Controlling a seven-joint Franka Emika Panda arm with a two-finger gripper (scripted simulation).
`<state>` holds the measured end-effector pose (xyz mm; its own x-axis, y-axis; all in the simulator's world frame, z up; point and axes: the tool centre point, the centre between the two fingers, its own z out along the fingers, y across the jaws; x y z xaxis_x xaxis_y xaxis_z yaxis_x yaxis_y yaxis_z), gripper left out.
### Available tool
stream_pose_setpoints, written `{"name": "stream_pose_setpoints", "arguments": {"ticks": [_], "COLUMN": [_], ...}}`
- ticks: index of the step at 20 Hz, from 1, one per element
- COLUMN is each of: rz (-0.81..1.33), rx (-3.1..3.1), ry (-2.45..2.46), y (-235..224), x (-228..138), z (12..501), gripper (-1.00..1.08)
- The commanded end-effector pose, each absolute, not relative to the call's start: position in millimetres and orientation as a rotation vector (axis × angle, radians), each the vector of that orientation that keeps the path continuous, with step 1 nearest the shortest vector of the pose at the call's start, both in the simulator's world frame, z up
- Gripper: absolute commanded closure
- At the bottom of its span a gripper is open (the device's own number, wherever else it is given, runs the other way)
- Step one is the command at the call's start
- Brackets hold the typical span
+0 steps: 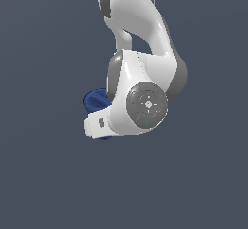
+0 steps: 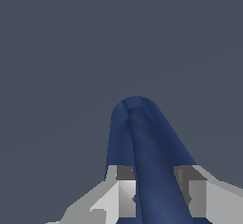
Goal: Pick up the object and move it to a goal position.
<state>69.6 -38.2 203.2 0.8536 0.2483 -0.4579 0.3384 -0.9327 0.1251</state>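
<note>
The dark blue mug [image 2: 142, 137] fills the lower middle of the wrist view, its rounded end pointing away from the camera. My gripper [image 2: 159, 197] is shut on it: one grey finger [image 2: 124, 192] presses on one side and the other finger [image 2: 193, 192] on the opposite side. In the exterior view only part of the mug [image 1: 95, 101] shows, at the exterior view's left of the white wrist [image 1: 145, 104]. The arm hides the fingers there. I cannot tell whether the mug rests on the surface or hangs above it.
A plain dark grey-blue surface [image 1: 43, 174] surrounds the arm in both views. No other objects, edges or goal marker are visible.
</note>
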Motion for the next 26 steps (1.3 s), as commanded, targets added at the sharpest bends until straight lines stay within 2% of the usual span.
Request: {"name": "stream_pose_setpoints", "arguments": {"ticks": [1, 15, 26], "rz": [-0.612, -0.257, 0.101], "rx": [2.857, 3.019, 3.065], "ry": [0.395, -0.069, -0.520], "y": [-38.1, -42.0, -55.5], "x": [75.4, 108.2, 120.0], "z": [211.9, 270.8, 330.4], "gripper": [1.08, 1.08, 1.08]}}
